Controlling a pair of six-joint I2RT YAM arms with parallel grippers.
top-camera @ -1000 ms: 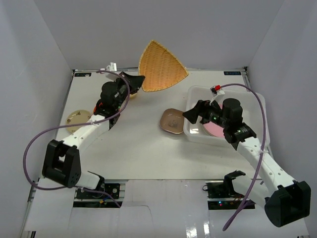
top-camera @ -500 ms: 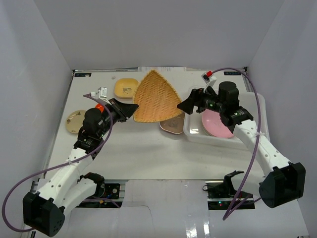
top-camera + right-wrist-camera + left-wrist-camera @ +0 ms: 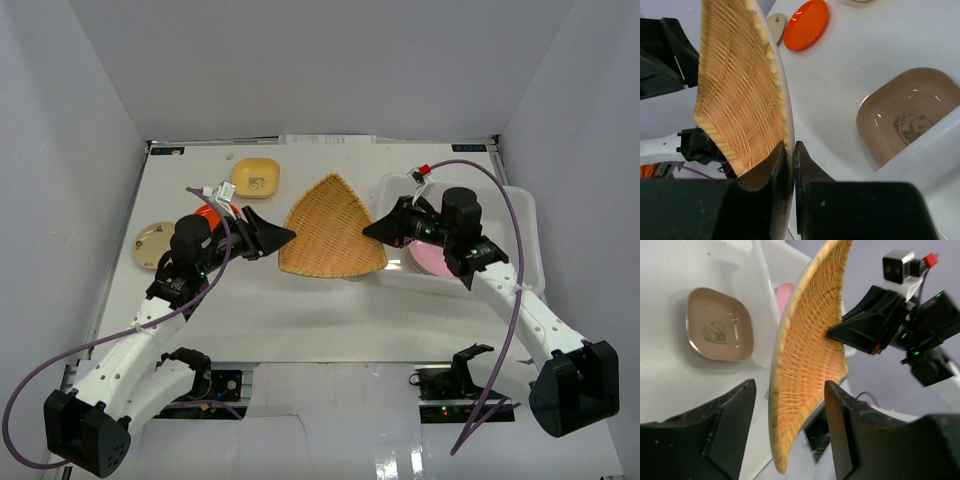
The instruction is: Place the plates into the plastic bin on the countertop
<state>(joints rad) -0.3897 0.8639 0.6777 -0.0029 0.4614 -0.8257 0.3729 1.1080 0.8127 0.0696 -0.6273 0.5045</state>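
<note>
Plates are spread over a white worktop [image 3: 300, 310] w/ white walls round it. The plastic bin [image 3: 525, 215], translucent, sits at the right side w/ a pink plate [image 3: 430, 260] lying inside.

The woven tan plate [image 3: 330, 228], fan-shaped & biggest of the dishes, hangs off the worktop betw. the two arms, its right edge just beside the bin's left wall. The R pincer [image 3: 789, 146] is clamped on its rim, fingers nearly together w/ the rim pinched betw. them. The L pincer [image 3: 282, 236] is at the opp. corner w/ its fingers spread apart. The corner lies betw. them, and bare worktop shows in the gap on one side.

The brown plate [image 3: 910, 120], rounded-square w/ a panda print, lies flat just beside the bin's outer wall. From above it is mostly hidden under the woven one. The yellow plate [image 3: 256, 177] sits toward the far edge. The orange-red plate [image 3: 207, 214] is partly hidden behind the L arm. The cream plate [image 3: 153, 243] is near the left edge.
</note>
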